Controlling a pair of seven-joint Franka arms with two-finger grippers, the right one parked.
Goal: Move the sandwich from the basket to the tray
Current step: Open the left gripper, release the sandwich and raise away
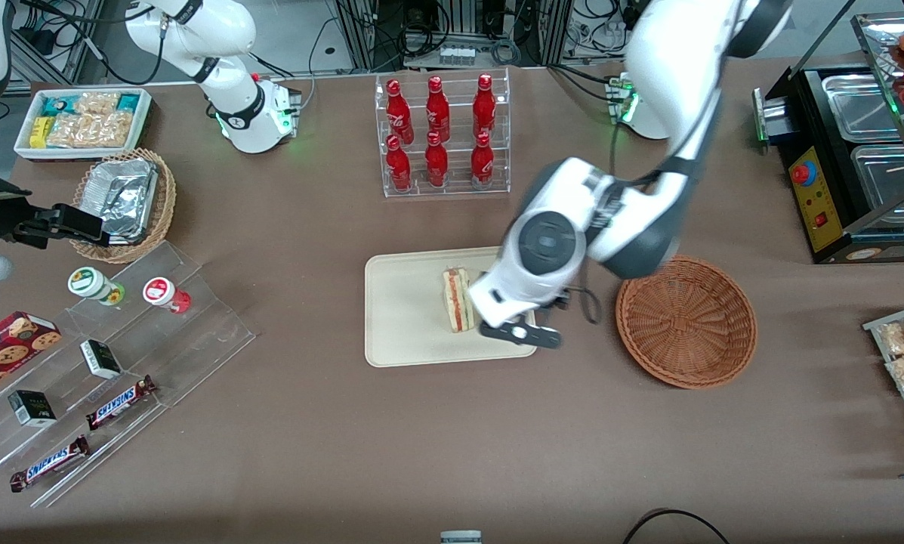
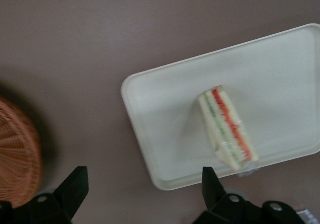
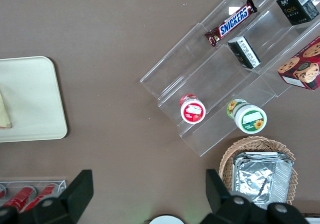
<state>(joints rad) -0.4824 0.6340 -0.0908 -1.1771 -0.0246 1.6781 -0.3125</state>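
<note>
The sandwich (image 1: 457, 300) (image 2: 229, 129), a pale bread wedge with red and green filling layers, lies on the cream tray (image 1: 402, 317) (image 2: 165, 109), about midway along it. The reddish-brown wicker basket (image 1: 686, 321) (image 2: 17, 154) stands empty beside the tray, toward the working arm's end of the table. My gripper (image 1: 523, 334) (image 2: 144, 174) hovers over the tray's corner between sandwich and basket. It is open, nothing is between its fingers, and it is apart from the sandwich.
A clear rack of red bottles (image 1: 442, 136) stands farther from the front camera than the tray. Acrylic steps with snack bars and jars (image 1: 119, 363), a lighter basket with a foil container (image 1: 123, 200) and a white snack bin (image 1: 81, 121) lie toward the parked arm's end. A black food warmer (image 1: 852, 151) stands at the working arm's end.
</note>
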